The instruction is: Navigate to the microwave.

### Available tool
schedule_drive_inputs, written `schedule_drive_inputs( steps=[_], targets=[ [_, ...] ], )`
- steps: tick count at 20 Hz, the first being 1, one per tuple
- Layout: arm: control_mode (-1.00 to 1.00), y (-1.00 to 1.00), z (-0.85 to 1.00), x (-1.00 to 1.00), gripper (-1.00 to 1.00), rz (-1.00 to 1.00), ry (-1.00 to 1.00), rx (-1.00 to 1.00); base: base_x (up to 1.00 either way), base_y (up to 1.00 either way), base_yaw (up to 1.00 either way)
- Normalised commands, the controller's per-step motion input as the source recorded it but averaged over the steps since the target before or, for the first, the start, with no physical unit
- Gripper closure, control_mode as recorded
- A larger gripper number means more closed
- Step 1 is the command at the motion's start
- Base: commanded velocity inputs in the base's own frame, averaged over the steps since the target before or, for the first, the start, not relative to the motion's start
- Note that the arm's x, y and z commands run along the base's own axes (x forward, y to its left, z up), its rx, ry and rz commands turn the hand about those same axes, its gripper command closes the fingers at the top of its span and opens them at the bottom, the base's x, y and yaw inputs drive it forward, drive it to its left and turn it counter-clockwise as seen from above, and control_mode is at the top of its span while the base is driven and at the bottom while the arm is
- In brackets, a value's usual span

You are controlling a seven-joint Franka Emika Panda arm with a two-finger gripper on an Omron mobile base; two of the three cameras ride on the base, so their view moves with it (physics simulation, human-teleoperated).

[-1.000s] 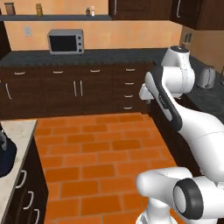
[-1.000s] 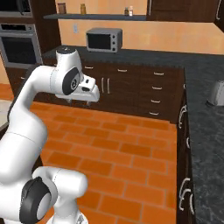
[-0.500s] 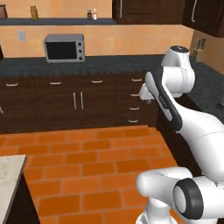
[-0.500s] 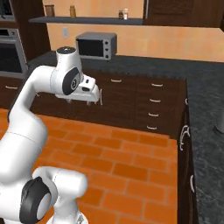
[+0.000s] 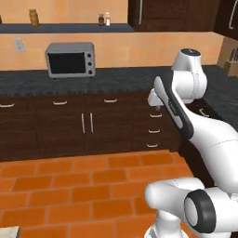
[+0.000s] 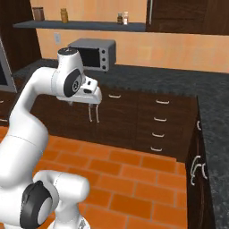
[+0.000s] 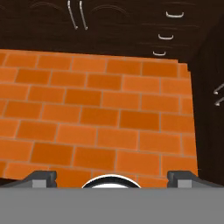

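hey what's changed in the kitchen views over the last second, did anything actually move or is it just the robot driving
Just the driving. Both base views have swung, so the whole scene shifted: the microwave has grown larger and slid downward in the left base view, and the pale counter corner at lower left has almost gone. The arm holds the same folded pose, and the claw is open, holding nothing. Nothing on the counter or shelf moved itself.

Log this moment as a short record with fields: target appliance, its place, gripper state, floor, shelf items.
target: microwave, grey frame, black glass door
place: on the dark counter against the back wall, under the shelf
gripper: gripper open, holding nothing, pointing down at the floor
floor: orange brick tiles
shelf items: two jars and two small bottles
cabinets: dark drawers below counter
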Motion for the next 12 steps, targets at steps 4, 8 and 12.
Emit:
schedule_drive_inputs(
  steps=[4,8,12],
  targets=[
    [1.0,0.0,0.0,0.0,-1.0,0.0,0.0,0.0,1.0,0.08,0.0],
    [1.0,0.0,0.0,0.0,-1.0,0.0,0.0,0.0,1.0,0.0,0.0],
    [1.0,0.0,0.0,0.0,-1.0,0.0,0.0,0.0,1.0,0.0,0.0]
  ],
)
